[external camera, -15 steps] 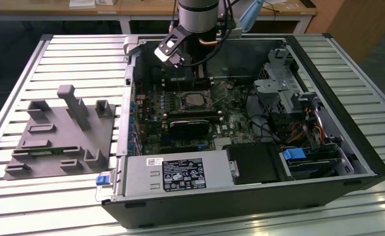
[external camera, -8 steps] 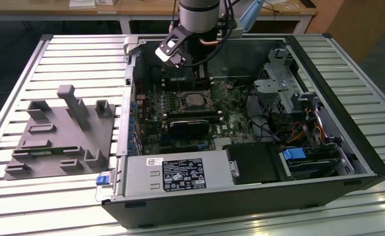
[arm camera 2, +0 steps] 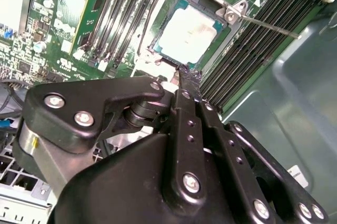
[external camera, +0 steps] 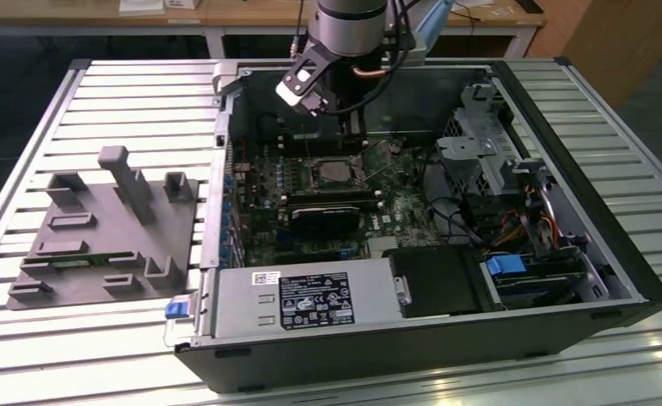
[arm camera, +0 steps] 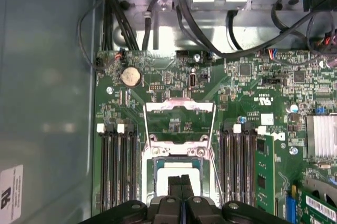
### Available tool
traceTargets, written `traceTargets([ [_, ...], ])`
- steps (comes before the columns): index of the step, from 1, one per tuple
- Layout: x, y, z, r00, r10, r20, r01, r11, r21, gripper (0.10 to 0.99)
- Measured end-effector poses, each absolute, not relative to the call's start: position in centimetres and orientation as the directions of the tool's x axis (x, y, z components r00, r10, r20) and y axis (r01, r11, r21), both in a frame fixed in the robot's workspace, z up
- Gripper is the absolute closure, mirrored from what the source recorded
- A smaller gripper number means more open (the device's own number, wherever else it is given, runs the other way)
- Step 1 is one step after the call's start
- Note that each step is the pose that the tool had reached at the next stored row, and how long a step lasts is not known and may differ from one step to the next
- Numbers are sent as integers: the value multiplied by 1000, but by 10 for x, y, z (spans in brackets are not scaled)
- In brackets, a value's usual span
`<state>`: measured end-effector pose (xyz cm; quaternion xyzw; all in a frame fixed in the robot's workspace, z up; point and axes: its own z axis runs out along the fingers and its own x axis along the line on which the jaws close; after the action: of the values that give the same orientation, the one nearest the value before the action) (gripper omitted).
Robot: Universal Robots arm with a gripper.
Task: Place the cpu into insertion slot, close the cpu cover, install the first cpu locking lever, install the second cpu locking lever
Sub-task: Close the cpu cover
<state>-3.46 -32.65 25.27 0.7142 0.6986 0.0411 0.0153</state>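
The cpu (arm camera 2: 188,30) lies flat in the insertion slot (arm camera: 151,167) on the motherboard, its silver-grey top facing up; it is also in the first wrist view (arm camera: 179,168) and the exterior view (external camera: 336,173). The cpu cover (arm camera: 179,106) stands swung open beyond the slot, and the green board shows through its window. A thin locking lever (arm camera 2: 268,25) sticks out from a corner of the socket. My gripper (arm camera 2: 184,72) hovers just above the chip's near edge with its fingers (arm camera: 180,183) shut together and nothing between them. In the exterior view the gripper (external camera: 353,135) reaches down into the open computer case.
Long black memory slots (arm camera: 118,166) flank the socket on both sides. A grey power supply (external camera: 297,300) and a drive cage (external camera: 489,144) sit inside the case, with cables (arm camera: 210,34) above the board. A grey fixture (external camera: 105,228) lies on the slatted table at the exterior view's left.
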Motion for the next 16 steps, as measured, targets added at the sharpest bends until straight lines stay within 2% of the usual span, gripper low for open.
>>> traceTargets([
  [16,-25,-326,257,21,999,37,997,-23,79,980],
])
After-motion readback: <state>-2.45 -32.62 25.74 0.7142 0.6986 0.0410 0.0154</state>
